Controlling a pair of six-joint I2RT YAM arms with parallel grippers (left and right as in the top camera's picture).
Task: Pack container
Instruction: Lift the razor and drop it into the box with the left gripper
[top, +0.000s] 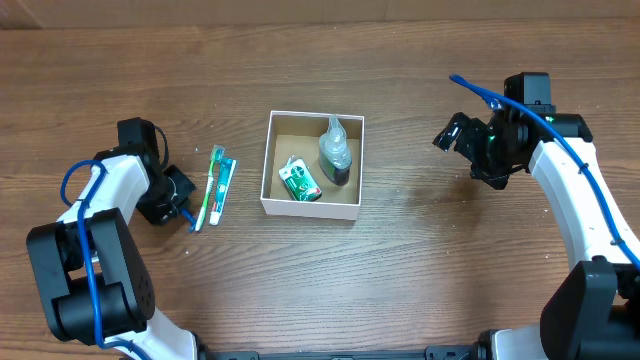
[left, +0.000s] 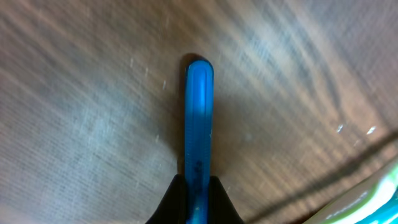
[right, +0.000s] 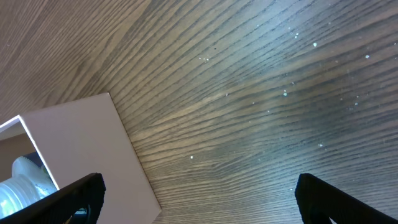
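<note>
The left gripper (top: 183, 200) clamps a blue handle (left: 199, 124) low over the table (top: 420, 260), just beside a toothbrush and a toothpaste tube (top: 214, 185). Right of them, mid-table, sits the container (top: 312, 208), holding a green packet (top: 300, 182) and a bottle (top: 335, 155). Far right, the right gripper (top: 452, 133) hovers, jaws spread wide.

The left arm (top: 95, 215) rises from its base at 7 o'clock and bends at 9 o'clock. The left gripper (top: 183, 200) points toward 4 o'clock, low at the tabletop, its jaws closed on a blue handle (left: 199, 124). The right arm (top: 580, 200) climbs from 5 o'clock to 2 o'clock. The right gripper (top: 452, 132) faces 9 o'clock, jaws spread wide and holding nothing.
</note>
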